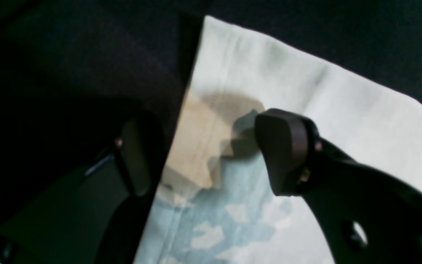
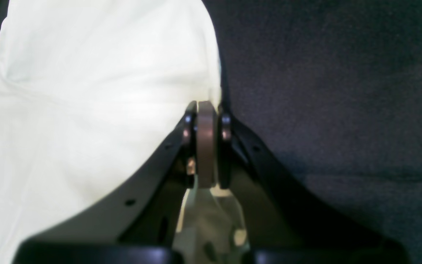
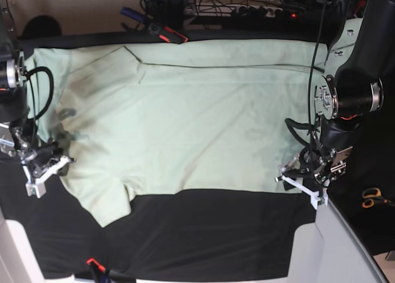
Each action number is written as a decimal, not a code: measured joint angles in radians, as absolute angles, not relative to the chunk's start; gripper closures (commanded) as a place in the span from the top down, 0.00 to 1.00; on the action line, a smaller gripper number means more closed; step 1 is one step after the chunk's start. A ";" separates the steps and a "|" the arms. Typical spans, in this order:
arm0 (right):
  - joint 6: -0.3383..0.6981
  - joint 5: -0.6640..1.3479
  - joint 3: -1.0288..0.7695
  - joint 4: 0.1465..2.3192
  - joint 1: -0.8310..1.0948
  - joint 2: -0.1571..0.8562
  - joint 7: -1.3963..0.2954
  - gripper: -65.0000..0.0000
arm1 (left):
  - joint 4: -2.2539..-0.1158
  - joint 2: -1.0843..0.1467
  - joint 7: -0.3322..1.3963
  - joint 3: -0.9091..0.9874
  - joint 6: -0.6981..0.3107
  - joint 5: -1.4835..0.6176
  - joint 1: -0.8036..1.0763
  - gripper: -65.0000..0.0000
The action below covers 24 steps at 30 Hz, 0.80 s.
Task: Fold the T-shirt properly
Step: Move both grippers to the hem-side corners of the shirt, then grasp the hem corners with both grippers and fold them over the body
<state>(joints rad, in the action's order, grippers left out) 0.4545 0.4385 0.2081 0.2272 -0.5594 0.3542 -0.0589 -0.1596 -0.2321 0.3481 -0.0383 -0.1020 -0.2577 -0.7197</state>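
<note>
The pale mint-green T-shirt (image 3: 185, 123) lies spread flat on the black covering, with one sleeve (image 3: 108, 203) pointing toward the front. My left gripper (image 3: 302, 181) is at the shirt's right edge. In the left wrist view it (image 1: 211, 154) stands open, one finger (image 1: 284, 150) over the cloth (image 1: 306, 91) and the other off it, over the black covering. My right gripper (image 3: 46, 169) is at the shirt's left edge. Its pads (image 2: 206, 143) are pressed together, shut on the T-shirt's edge, and the cloth (image 2: 86, 91) bulges up beside it.
Orange-handled scissors (image 3: 372, 198) lie on the black covering at the far right. Red-and-black hand tools (image 3: 166, 33) and cables sit behind the shirt's back edge. Another small red-and-black tool (image 3: 95, 266) is at the front left. Pale table corners (image 3: 327, 252) frame the front.
</note>
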 measured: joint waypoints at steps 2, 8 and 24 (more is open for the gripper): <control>0.455 0.439 0.208 0.227 -0.559 0.352 -0.059 0.00 | -0.170 -0.232 0.344 -0.038 -0.102 -0.258 -0.712 0.61; 0.455 0.438 0.208 0.227 -0.559 0.352 -0.059 0.00 | -0.220 -0.231 0.334 -0.038 -0.094 -0.262 -0.673 0.30; 0.455 0.438 0.202 0.227 -0.559 0.352 -0.057 0.00 | -0.257 -0.234 0.336 -0.038 -0.105 -0.269 -0.648 0.00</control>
<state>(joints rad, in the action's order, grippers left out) 0.4545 0.4381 0.2024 0.2272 -0.5591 0.3515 -0.0566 -0.2573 -0.2344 0.3355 -0.0376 -0.1055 -0.2687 -0.6483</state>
